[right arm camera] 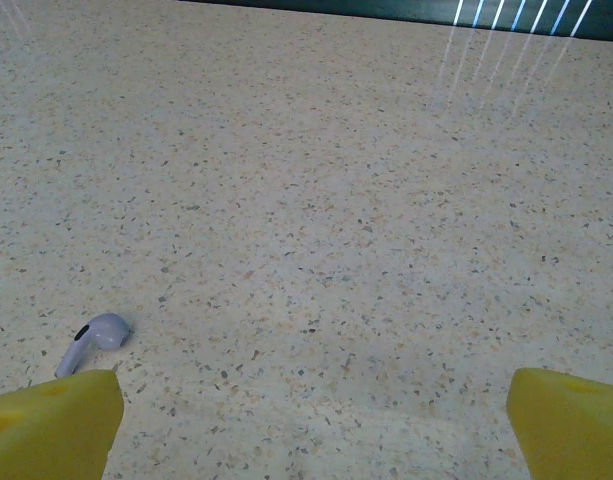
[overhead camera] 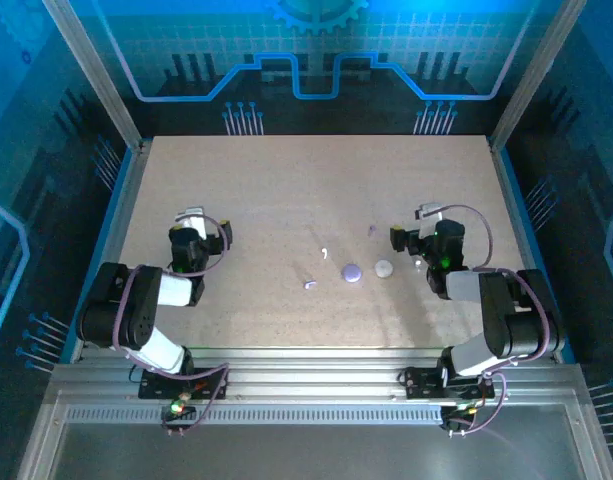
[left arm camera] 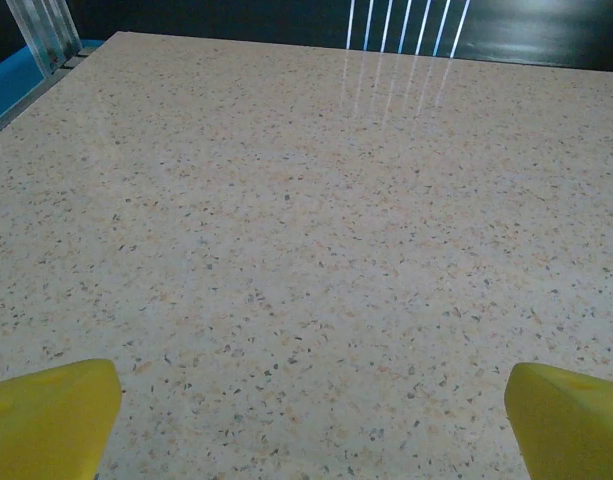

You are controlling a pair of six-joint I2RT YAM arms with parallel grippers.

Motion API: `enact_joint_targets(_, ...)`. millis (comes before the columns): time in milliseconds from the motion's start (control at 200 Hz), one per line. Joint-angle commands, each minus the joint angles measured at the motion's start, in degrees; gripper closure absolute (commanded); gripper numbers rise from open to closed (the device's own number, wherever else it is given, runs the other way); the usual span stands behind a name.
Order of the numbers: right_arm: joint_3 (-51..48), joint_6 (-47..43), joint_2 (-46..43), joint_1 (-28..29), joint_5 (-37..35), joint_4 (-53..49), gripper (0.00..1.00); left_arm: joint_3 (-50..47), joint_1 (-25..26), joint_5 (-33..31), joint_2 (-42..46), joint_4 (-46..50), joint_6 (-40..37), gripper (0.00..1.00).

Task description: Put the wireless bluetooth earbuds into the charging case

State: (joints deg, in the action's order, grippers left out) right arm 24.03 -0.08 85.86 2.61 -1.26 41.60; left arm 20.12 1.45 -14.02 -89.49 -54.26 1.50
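Charging case (overhead camera: pixel 352 271) sits mid-table (overhead camera: pixel 286 190) as two discs side by side, lavender and off-white; can't tell if anything is seated in it. A lavender earbud (right arm camera: pixel 94 340) lies loose, just beside the right gripper (right arm camera: pixel 311 420). Looks like pre-grasp: centre over the bud, descend, pinch. Right and left gripper (left arm camera: pixel 308 412) jaws are spread wide, holding nothing.

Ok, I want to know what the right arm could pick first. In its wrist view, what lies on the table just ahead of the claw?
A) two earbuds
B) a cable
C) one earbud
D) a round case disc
C: one pale-lavender earbud with a short stem lies on the table at lower left, just ahead of the open right claw.
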Motion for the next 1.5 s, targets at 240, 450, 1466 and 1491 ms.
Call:
enact_joint_targets(240,1.11,-0.51,0.44,0.38,-0.53,0.93,0.00,1.15,0.08,1.80,0.55,-0.07,-0.53,0.01)
enact_joint_targets(450,1.22,-0.51,0.43,0.29,-0.37,0.93,0.00,1.15,0.09,1.87,0.55,0.06,-0.53,0.01)
enact_joint_targets(1466,33.97,9.12,-12.13,4.19,-3.90,-78.80,0.00,23.81,7.38,2.35,16.55,48.82,-5.17,0.07)
enact_joint_targets(1491,34.71,9.92,-11.96,4.90,-3.81,-81.15,0.00,25.22,7.71,3.41,16.46,51.23,-5.63,0.08)
